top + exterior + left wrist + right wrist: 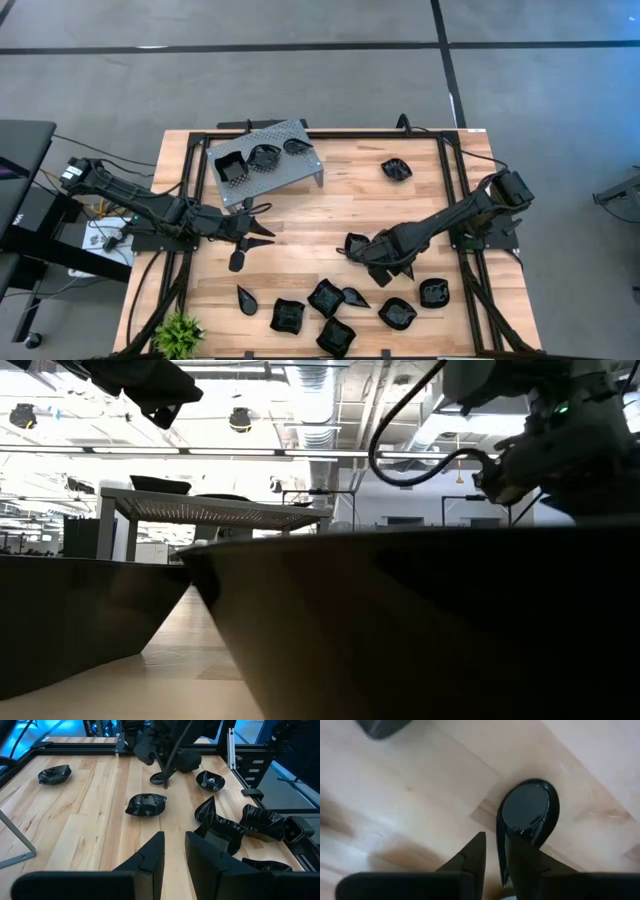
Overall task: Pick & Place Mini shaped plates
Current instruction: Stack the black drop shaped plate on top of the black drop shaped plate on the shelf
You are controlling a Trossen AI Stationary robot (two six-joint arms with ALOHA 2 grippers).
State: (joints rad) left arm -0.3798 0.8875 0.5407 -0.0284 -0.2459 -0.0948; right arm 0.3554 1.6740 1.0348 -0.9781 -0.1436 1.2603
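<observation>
Several small glossy black mini plates lie near the table's near edge, among them a scalloped one [326,297] and a teardrop [238,260]. Three more sit on the grey perforated tray [265,160], and one lies alone toward the far right [396,169]. My right gripper [372,256] is over the table's middle, part open above a teardrop plate [530,810], which also shows in the left wrist view [161,779]. Another plate [145,804] lies on the wood just beyond it. My left gripper [262,228] hovers left of centre, open and holding nothing [174,836]. My right gripper holds nothing between its two fingers, coming from above and slanting down. The plate lies flat on the wood below the fingers.
The tray stands on legs at the far left of the table [215,510]. Black frame rails [447,190] run along the table's edges. Two plates close to the low camera [420,630] block most of that view. A small green plant [178,330] sits at the near left corner.
</observation>
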